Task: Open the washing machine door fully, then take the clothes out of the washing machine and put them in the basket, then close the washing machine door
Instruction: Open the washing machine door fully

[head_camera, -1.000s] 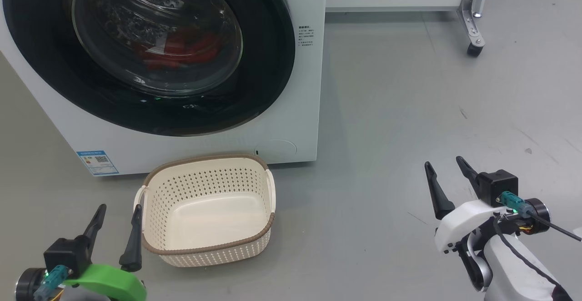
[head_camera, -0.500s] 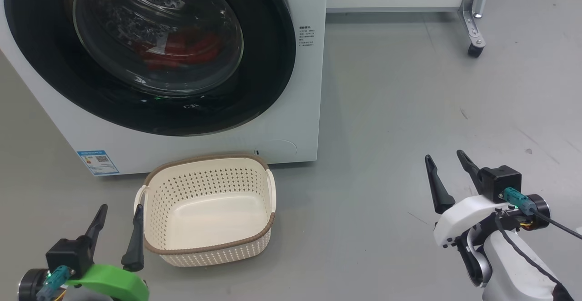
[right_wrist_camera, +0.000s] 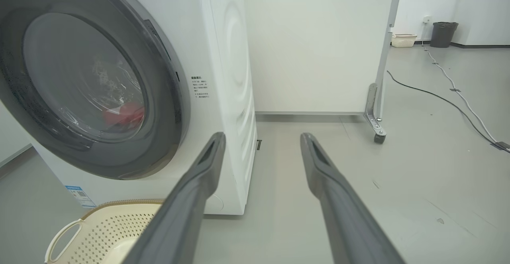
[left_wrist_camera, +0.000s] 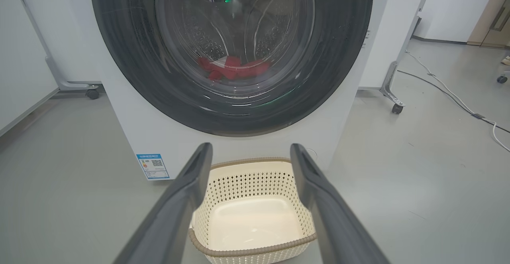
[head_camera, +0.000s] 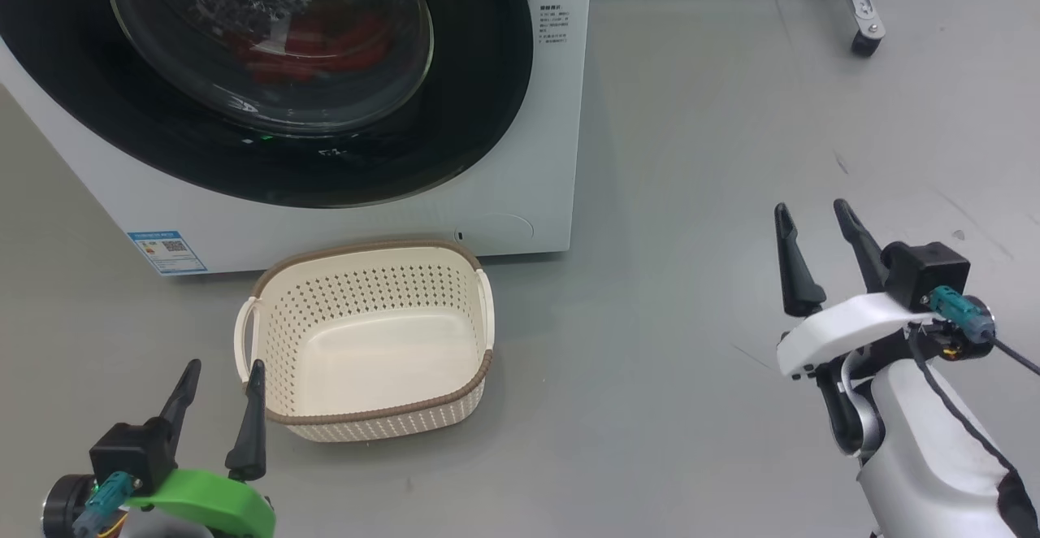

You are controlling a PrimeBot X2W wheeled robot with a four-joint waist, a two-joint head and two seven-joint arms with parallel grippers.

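Inside, clothes (left_wrist_camera: pixel 233 67) crumpled, bright red

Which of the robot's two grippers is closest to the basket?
The green-mounted left gripper, right beside the cream perforated plastic basket; the white-mounted right gripper stands far off to the side.

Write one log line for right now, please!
washing machine door shut | clothes inside | basket empty | left gripper open | right gripper open

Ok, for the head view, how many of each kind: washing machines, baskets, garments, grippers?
Washing machine: 1
Basket: 1
Red clothes: 1
Grippers, jaws open: 2 (left gripper, right gripper)
Total: 5
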